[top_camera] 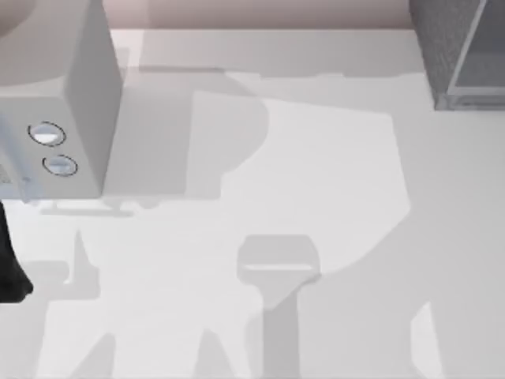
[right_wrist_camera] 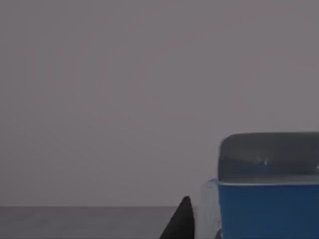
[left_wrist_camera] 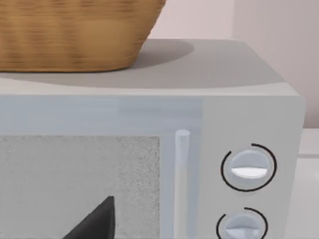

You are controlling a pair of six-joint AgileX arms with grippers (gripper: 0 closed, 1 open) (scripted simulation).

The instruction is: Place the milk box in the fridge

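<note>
The milk box [right_wrist_camera: 269, 199] is right up against your right wrist camera: you get its blue upper part with a greyish cap on top, and a plain grey wall behind it. 1 dark fingertip [right_wrist_camera: 179, 221] of the right gripper pokes up just beside the carton, very close to its pale edge, though you can't tell whether it actually touches or whether the fingers are clamped on the carton.

From above, the fridge [top_camera: 461, 51] sits at the far right corner of the table [top_camera: 316, 174], dark speckled body with a pale frame and a glassy panel facing the front. Shadows fall across the white tabletop, including a boxy one near the front centre.

Over on the left there's the light grey box [top_camera: 79, 95] with 2 round knobs [top_camera: 47, 134]. Your left wrist camera is staring straight at its front: speckled door, pale vertical handle [left_wrist_camera: 182, 184], both knobs, and a wicker basket [left_wrist_camera: 75, 35] sitting on top. 1 dark left fingertip [left_wrist_camera: 97, 221] shows low in front of the door, so you can't tell how those fingers stand either. A dark bit of the left arm [top_camera: 9, 268] sits at the table's left edge.
</note>
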